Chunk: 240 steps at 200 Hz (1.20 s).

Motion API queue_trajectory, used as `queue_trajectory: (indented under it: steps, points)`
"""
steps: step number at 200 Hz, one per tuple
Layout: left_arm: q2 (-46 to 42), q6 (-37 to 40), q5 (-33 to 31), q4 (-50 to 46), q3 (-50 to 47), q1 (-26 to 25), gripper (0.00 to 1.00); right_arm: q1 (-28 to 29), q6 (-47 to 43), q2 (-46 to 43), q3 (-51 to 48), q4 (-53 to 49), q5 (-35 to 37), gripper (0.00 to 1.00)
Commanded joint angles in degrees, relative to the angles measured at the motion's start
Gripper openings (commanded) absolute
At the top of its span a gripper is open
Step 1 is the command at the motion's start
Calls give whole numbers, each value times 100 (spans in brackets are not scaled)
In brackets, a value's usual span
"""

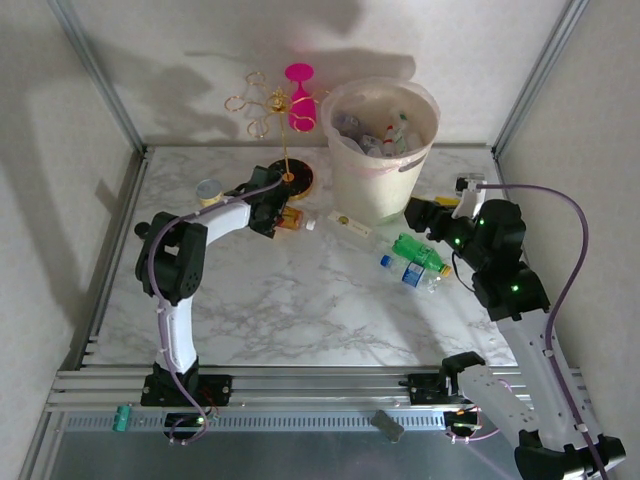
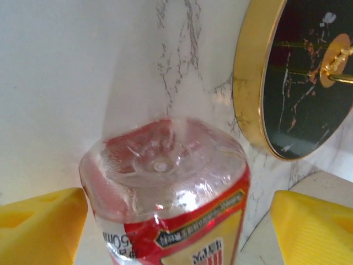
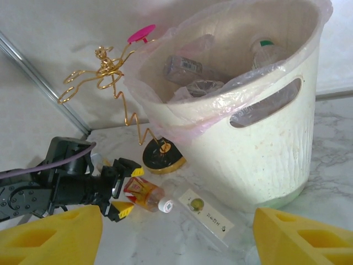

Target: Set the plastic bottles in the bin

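A clear bottle with a red label [image 1: 292,220] lies on the marble table beside the gold stand's base. My left gripper [image 1: 279,218] stands open astride its bottom end [image 2: 165,165]; one yellow finger [image 2: 44,226] is against the bottle and the other [image 2: 314,226] stands off it. From the right wrist the same bottle [image 3: 144,193] shows its white cap pointing right. The cream bin [image 1: 380,185] holds several bottles [image 1: 375,135]. My right gripper [image 1: 420,213] hovers open and empty beside the bin [image 3: 265,149].
A flat clear bottle with a white label [image 1: 352,226] lies in front of the bin. A green bottle [image 1: 418,250] and a blue-capped one [image 1: 405,272] lie under the right arm. The gold wire stand [image 1: 285,110] and a yellow cup [image 1: 208,190] stand at the back left.
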Motion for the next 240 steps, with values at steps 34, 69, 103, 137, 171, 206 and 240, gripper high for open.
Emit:
queue_trajectory:
  steps: [34,69,103,137,171,206,240]
  points:
    - [202,-294,-409,-410,174,39,71,-1,-158,-114,-19,-116,158,72]
    - [86,-189,-526,-595,120,40,63,-3,-129,-218,43,-187,172,72]
    - [-399,24,-596,-727,-64,32,57,-4,-96,-300,95,-307,153,72]
    - [-1240,431,-518,-723,-508,4,54,-4,-10,-299,144,-409,-161,72]
    - [-2304,1304,-420,-501,-947,-209,53,6,206,-135,78,-332,-773,72]
    - [-3341,2589,-29,-198,-1284,-588,48,44,540,-47,51,-62,-1455,75]
    - [-4230,3625,127,-89,-1351,-1180,45,664,202,164,81,96,-2074,72]
